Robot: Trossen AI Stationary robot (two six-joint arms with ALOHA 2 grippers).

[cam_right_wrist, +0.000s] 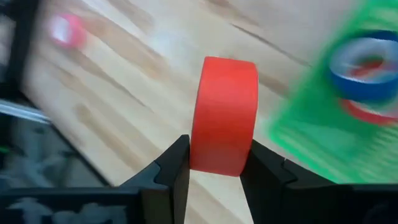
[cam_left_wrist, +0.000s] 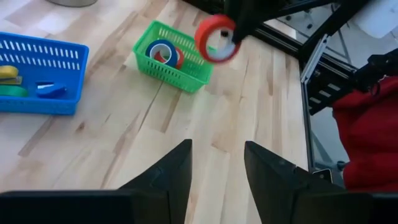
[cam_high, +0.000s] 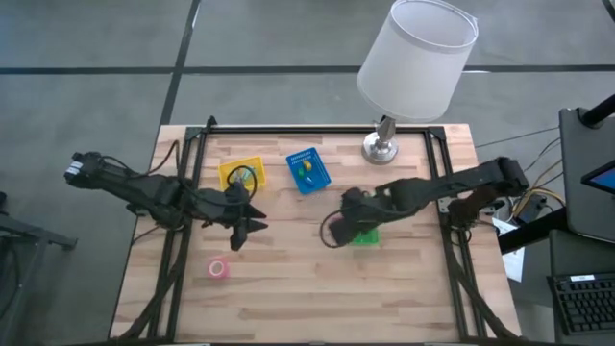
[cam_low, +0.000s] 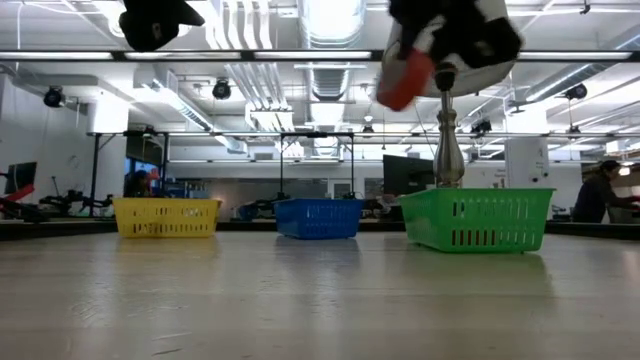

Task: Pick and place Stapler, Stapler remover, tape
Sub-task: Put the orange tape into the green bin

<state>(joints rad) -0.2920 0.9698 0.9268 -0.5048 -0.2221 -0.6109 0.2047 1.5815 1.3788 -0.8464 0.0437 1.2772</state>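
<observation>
A red tape roll (cam_right_wrist: pixel 224 106) hangs in the air with my right gripper (cam_right_wrist: pixel 219 150) shut on it, just on the near left of the green tray (cam_high: pixel 367 236). In the low view the red roll (cam_low: pixel 404 80) shows high above the table. The green tray (cam_left_wrist: pixel 186 71) holds a blue roll (cam_left_wrist: pixel 160 50) and another red one. A pink roll (cam_high: pixel 218 268) lies flat on the table near the front left. My left gripper (cam_left_wrist: pixel 217 163) is open over the table's middle left, its fingers empty. Small items lie in the blue tray (cam_high: pixel 308 170); stapler or remover, I cannot tell. My right gripper pinches the red roll between its two fingers, one on each flat face, at the roll's rim (cam_right_wrist: pixel 200 152). The fingers slant down from the table's right side. The roll stands on edge, its outer band toward the wrist camera, lifted clear of the table.
A yellow tray (cam_high: pixel 240 175) and the blue tray stand side by side toward the far edge. A lamp with a white shade (cam_high: pixel 415 56) stands at the far right on a metal base (cam_high: pixel 381 146). Black frame rails (cam_high: pixel 452 192) run along the table's sides.
</observation>
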